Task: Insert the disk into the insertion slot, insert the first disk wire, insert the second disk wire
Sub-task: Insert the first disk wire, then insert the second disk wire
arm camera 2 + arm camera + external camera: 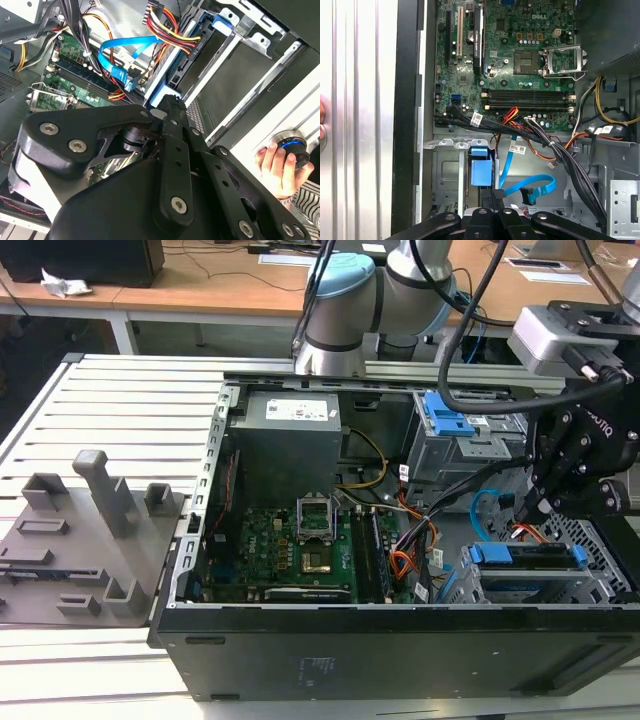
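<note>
The end effector (492, 195) hangs low inside the open computer case (400, 650), which lies on its side on the slatted tabletop (120, 410). In the first wrist view its two fingers look pressed together, with nothing that I can see between them, and their tips are just beside the blue end of the disk (481, 170) - I cannot tell if they really touch it.

The disk sits in the insertion slot (447, 175), the low silver cage in the corner of the case at the exterior view's right. Its blue frame shows at the mouth of the cage. From this I judge that the step in hand is seating the disk, and that the wires are not yet connected: the blue flat cable (532, 187) lies loose near the cage with its plug free.

To do this step well, the push should go straight along the cage, on the middle of the blue frame, so the disk does not tilt and jam. The loose cable and the black wire bundle (570, 165) are close - they should not get trapped under the fingers.
</note>
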Tool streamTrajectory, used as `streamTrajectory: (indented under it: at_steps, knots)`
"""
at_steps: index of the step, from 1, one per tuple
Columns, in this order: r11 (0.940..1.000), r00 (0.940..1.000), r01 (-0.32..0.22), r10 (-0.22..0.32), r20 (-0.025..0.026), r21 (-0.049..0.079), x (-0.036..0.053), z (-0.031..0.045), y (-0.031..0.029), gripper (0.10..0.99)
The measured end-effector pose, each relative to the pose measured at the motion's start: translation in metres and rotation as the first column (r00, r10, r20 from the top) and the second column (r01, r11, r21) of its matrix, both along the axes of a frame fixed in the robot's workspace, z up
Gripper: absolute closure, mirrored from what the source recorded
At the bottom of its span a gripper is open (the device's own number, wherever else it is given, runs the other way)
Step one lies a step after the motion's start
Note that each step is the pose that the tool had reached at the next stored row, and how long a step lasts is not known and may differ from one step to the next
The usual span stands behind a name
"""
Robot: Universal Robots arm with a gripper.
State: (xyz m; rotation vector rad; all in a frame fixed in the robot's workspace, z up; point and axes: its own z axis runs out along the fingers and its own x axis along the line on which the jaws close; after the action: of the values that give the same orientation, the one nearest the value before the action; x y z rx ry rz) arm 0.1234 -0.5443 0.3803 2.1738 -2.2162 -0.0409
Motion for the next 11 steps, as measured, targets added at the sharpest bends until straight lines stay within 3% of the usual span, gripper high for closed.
streamTrajectory:
  at_steps: [11]
  knots:
    - [1.0000,1.0000,0.000,0.000,0.0000,0.000,0.0000,-0.0004,0.0000,0.980]
